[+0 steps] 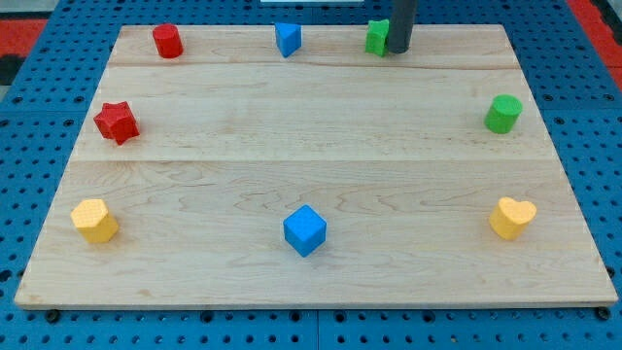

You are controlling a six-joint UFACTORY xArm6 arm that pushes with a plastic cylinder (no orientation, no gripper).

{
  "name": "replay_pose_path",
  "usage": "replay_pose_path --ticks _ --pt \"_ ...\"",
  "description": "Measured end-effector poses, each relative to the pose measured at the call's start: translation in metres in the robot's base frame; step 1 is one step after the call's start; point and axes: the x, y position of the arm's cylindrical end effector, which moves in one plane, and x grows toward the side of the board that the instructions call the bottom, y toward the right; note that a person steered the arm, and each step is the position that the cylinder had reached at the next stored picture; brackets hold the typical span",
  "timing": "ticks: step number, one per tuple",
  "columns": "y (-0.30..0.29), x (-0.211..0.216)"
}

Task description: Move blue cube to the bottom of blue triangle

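Observation:
The blue cube (305, 230) sits near the view's bottom, about the middle of the wooden board (311, 146). The blue triangle (288, 39) stands at the view's top, a little left of centre, far above the cube. My tip (399, 50) is at the view's top, right of centre, touching or just beside the right side of a green block (377, 37). It is far from the blue cube.
A red cylinder-like block (167, 41) is at the top left, a red star (117, 122) at the left, a yellow block (94, 220) at the bottom left. A green cylinder (503, 114) is at the right, a yellow heart (512, 217) at the bottom right.

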Motion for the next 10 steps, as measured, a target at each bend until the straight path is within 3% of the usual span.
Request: replay_pose_path --ticks 1,2,3,4,6,7,8,10 --pt "0.0 0.036" --pt "-0.036 0.076" --pt "-0.116 0.084" --pt "-0.154 0.11" --pt "-0.047 0.281" --pt "-0.063 0.35" --pt "-0.125 0.354" --pt "-0.149 0.318"
